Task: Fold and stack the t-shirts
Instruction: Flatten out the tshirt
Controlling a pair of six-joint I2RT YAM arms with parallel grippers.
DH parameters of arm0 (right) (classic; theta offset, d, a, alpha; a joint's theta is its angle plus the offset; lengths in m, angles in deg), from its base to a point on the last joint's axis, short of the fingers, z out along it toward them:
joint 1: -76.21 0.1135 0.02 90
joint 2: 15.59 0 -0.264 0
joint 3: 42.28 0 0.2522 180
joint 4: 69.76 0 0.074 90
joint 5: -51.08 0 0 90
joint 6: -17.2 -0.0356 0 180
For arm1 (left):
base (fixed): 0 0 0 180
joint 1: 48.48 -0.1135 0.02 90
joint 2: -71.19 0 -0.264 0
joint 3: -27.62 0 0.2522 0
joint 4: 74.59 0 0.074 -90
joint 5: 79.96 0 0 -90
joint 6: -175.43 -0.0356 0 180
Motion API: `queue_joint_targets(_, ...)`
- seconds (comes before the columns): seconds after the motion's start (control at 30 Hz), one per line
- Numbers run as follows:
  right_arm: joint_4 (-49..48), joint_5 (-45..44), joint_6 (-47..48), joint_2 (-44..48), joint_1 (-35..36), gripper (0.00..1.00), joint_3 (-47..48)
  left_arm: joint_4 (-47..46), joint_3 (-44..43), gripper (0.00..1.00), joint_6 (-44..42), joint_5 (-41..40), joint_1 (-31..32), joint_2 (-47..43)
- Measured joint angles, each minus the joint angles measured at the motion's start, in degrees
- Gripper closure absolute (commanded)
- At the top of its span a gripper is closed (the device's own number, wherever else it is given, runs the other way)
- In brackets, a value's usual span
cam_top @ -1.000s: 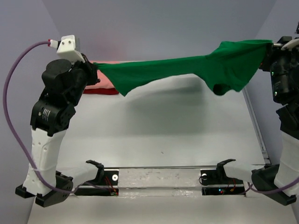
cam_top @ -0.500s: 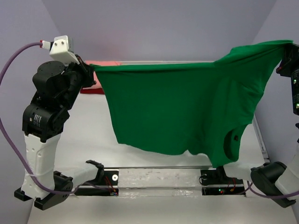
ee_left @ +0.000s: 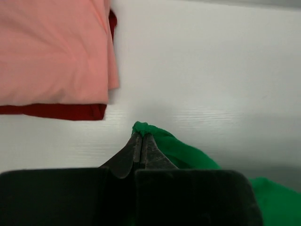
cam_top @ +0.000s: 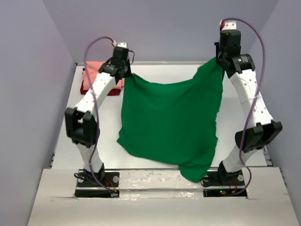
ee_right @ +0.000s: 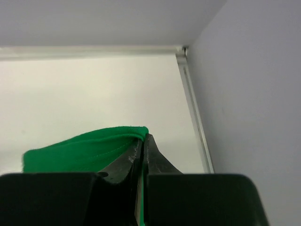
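The left gripper (cam_top: 128, 74) and right gripper (cam_top: 219, 61) are clamping opposite corners of the bright green cotton t-shirt (cam_top: 171, 117), stretching it wide, likely for laying flat.

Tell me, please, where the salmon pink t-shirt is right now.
In the top view the salmon pink t-shirt lies folded in the far left corner, on the dark red t-shirt, just left of the left claw gripping the green t-shirt.

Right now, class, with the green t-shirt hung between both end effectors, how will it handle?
Probably floppy: the green t-shirt sags between the left end effector and right end effector. Likely light: small pinches hold its corners up.
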Motion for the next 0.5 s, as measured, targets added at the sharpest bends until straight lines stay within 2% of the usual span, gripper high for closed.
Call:
queue_joint_targets(0.17,0.2,2.9,-1.7,-4.8,-6.2,1.0,-9.2,0.1,3.2,1.0,0.3,1.3,-0.7,18.4)
queue_joint_targets(0.27,-0.5,3.8,-2.5,-4.9,-8.8,1.0,-11.4,1.3,1.6,1.0,0.5,2.5,-1.1,23.6)
queue_joint_targets(0.33,-1.8,4.5,-2.8,-4.9,-9.5,1.0,-12.0,2.2,-2.5,1.0,0.6,3.8,-1.4,26.6)
queue_joint_targets(0.5,-4.6,8.6,-2.8,-6.1,-11.5,1.0,-12.6,0.9,-9.4,1.0,0.4,5.1,-1.6,28.2)
